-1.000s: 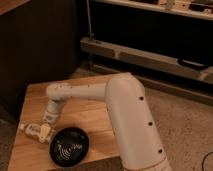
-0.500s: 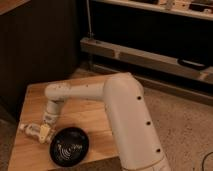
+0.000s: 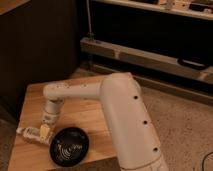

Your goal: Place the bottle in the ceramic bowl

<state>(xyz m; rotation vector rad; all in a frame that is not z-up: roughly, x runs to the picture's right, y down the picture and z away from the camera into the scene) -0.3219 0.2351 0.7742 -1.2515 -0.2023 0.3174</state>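
Note:
The bottle [image 3: 28,132] is small and whitish and lies on its side near the left front of the wooden table [image 3: 85,112]. My gripper [image 3: 44,131] hangs from the white arm [image 3: 75,91], low over the table, right at the bottle's right end and touching or almost touching it. The ceramic bowl [image 3: 69,146] is round and black with faint rings inside. It stands on the table just right of and in front of the gripper, and nothing shows inside it.
The arm's large white column [image 3: 127,125] fills the table's right side. The table's front edge runs just below the bowl. Behind the table stand a dark cabinet wall [image 3: 45,40] and a low metal shelf rail [image 3: 150,57]. The speckled floor [image 3: 185,120] lies to the right.

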